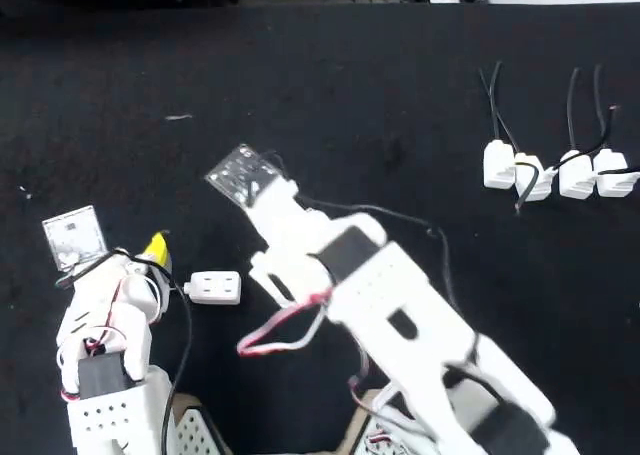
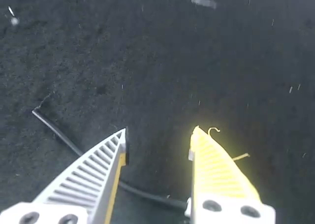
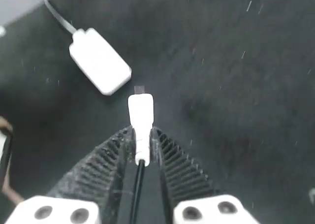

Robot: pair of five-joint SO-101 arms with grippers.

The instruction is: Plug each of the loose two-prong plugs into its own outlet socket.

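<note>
While your right gripper (image 3: 141, 135) is clamped tight on a white plug (image 3: 140, 111), cord trailing back btwn the fingers, that plug is in hand but not seated. Its prongs (image 3: 140, 90) point fwd, bare, near the outlet socket (image 3: 100, 61) but apart from it. The socket lies skewed to the plug's line, so I'd judge you need to re-aim, or turn the socket, before pushing.

Your left gripper (image 2: 157, 135) is about half open w/ nothing in it, over the black mat (image 2: 221, 51), a black cable (image 2: 54, 130) running under its fingers. In the high view it sits near the socket (image 1: 213, 287); well placed to brace it, imo.

Farther out, at the mat's far right, four more white pieces (image 1: 575, 173) on black cords lie bunched in a row. Can't tell which are plugs vs sockets, or whether any are mated.

Progress, as I read it: nothing visibly plugged in. One plug is gripped; its insertion and the rest are left to do.
</note>
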